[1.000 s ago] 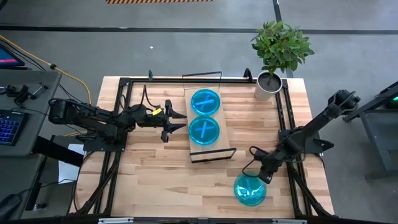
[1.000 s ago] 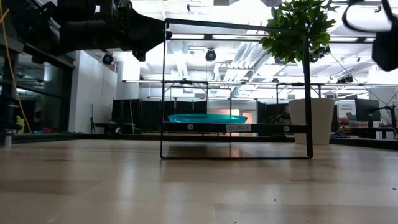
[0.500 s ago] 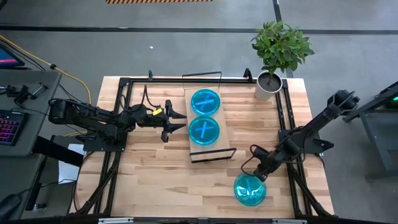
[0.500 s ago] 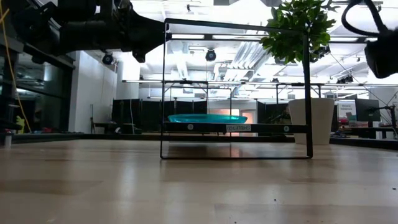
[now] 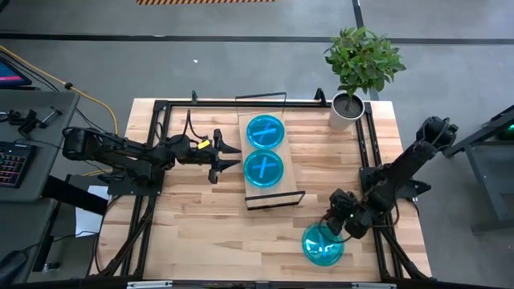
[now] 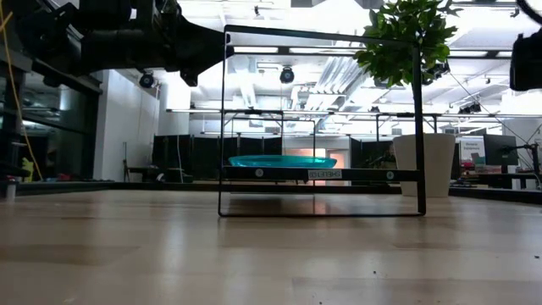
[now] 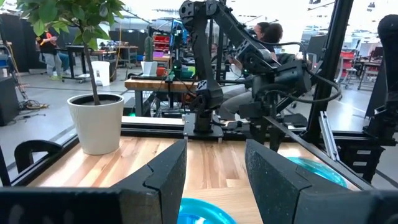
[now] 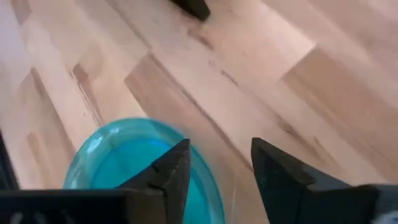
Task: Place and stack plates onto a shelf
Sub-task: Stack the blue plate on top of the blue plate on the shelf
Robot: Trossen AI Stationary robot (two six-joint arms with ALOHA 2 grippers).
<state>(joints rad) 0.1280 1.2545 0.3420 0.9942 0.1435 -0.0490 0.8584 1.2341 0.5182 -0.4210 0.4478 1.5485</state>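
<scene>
Seen from straight above, the wooden table [image 5: 201, 225] holds the shelf [image 5: 269, 197] at its centre, a light board carrying two blue plates, one [image 5: 266, 131] toward twelve o'clock and the other [image 5: 264, 168] just beside it toward six. A stack of plates [image 5: 323, 246] lies on the table at about five o'clock from the shelf, well apart from it. My right gripper [image 5: 336, 220] hangs at that stack's twelve o'clock edge. My left gripper [image 5: 233, 155] waits at nine o'clock of the shelf, fingers spread. A potted plant [image 5: 359, 68] stands at the table's one o'clock corner.

At table height, a plate [image 6: 282, 160] rests on the shelf board [image 6: 322, 174] inside its thin black frame, with the plant pot [image 6: 423, 163] behind.

My left wrist camera shows my fingers [image 7: 165, 174] parted, the plant [image 7: 96, 121] and my other arm beyond.

My right wrist camera shows my fingers [image 8: 174, 171] spread, holding nothing, just over the rim of the blue plate stack [image 8: 121, 155].
</scene>
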